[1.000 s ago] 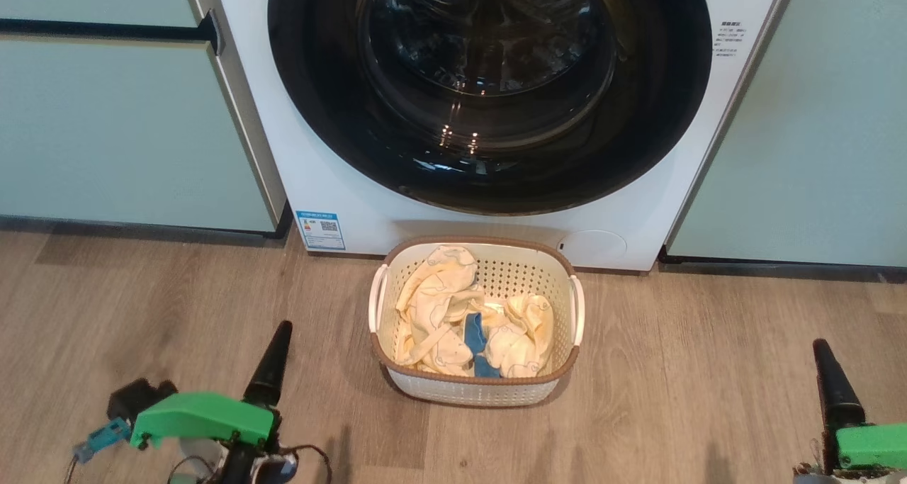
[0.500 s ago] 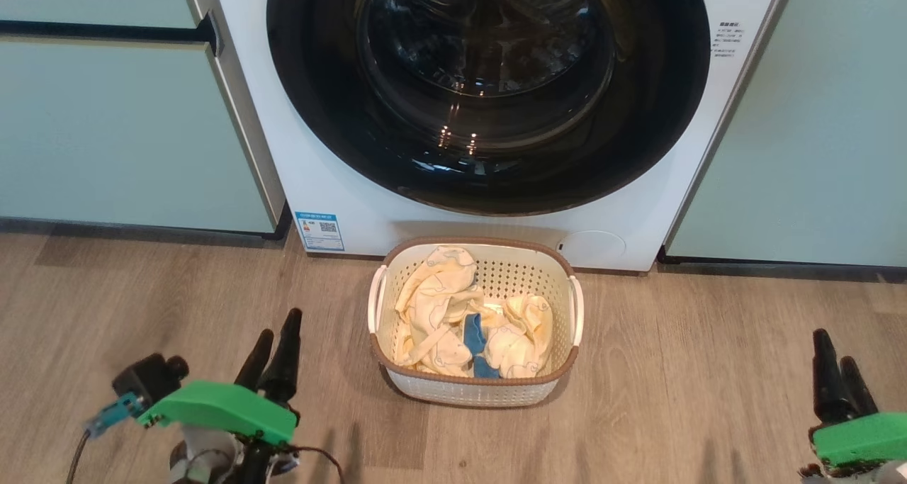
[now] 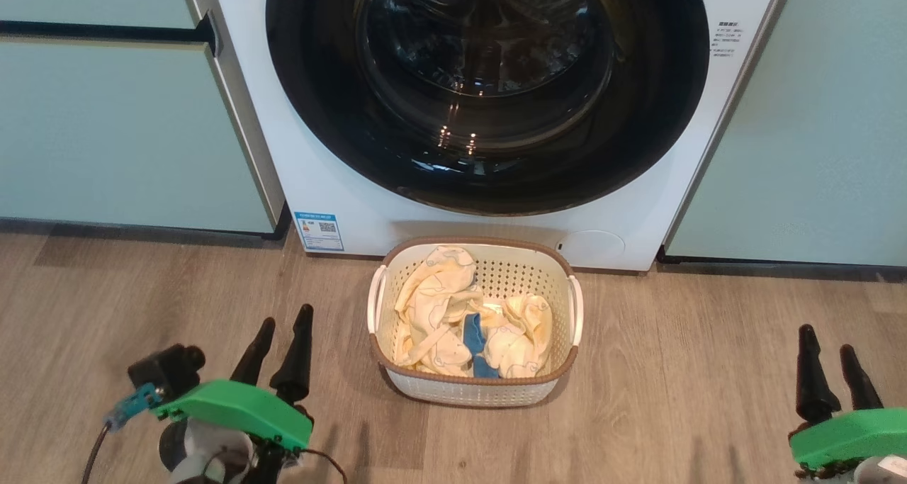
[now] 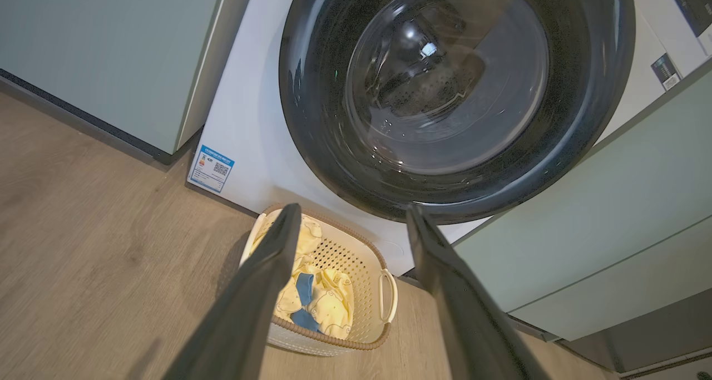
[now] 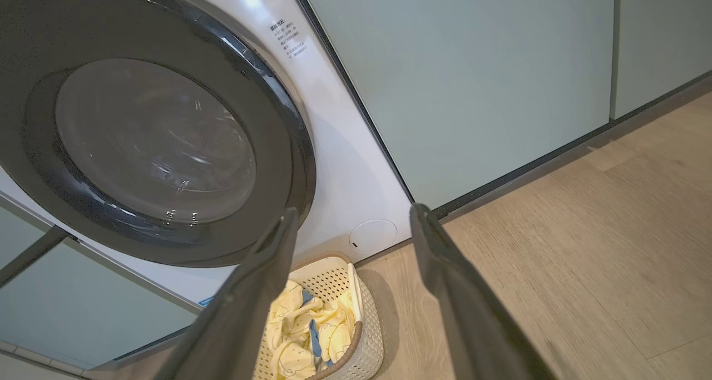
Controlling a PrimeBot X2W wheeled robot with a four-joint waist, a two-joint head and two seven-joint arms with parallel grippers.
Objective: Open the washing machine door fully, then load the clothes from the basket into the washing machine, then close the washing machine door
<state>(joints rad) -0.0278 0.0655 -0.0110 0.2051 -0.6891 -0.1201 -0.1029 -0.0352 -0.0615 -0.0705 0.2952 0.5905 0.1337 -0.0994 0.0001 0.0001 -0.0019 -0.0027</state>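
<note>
Take the basket (image 3: pixel 473 393) as your reference. It stands on the wood floor (image 3: pixel 673 370), and the clothes (image 3: pixel 439 307) lie heaped inside it: pale yellow garments with a small blue cloth piece (image 3: pixel 473 335) among them near the middle.

Directly behind the basket, just beside its far rim, you have the washing machine (image 3: pixel 340 186). The washing machine door (image 3: pixel 659 115) sits above the basket, slightly ajar, its right side standing off the white front. A blue-bordered sticker (image 3: pixel 319 230) is low on that front, behind and left of the basket, and a round cap (image 3: pixel 592 245) is just behind its far right corner. Pale green cabinets (image 3: pixel 127 130) stand behind the basket on either side.

Your left gripper (image 3: pixel 285 319) is near the basket's left side, not touching it, with its fingers spread wide and nothing between them. Your right gripper (image 3: pixel 827 339) is well apart from the basket's right side, jaws equally wide and empty. In both wrist views the basket appears between the parted fingers.
</note>
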